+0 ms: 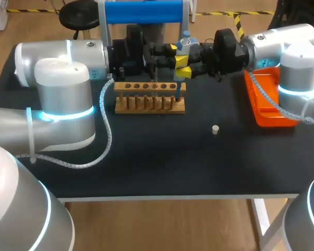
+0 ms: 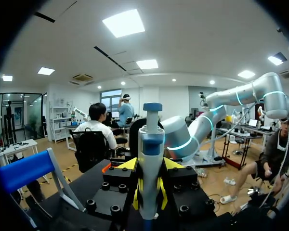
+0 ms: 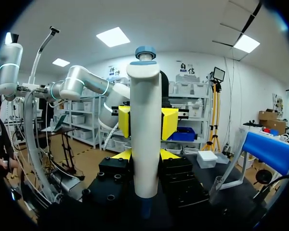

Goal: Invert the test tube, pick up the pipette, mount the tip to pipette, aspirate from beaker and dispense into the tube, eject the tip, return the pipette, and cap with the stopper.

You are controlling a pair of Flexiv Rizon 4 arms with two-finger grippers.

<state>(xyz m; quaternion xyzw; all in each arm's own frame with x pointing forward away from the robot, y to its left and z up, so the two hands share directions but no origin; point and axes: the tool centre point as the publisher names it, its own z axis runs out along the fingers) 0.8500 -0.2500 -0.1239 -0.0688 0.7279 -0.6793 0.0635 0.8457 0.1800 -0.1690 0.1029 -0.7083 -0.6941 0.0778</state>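
The white pipette with a blue top button stands upright above the right end of the wooden test tube rack. Its blue tip hangs in the air, clear of the rack's holes. I cannot make out the tube there. My left gripper is shut on the pipette from the left, higher up. From the right, my right gripper is letting go of the same pipette, lower down. The small pale stopper lies on the table in front of the rack, to its right.
An orange tray sits at the table's right edge under my right arm. A stand with a blue bar rises behind the rack. My left arm's cable hangs over the table's left half.
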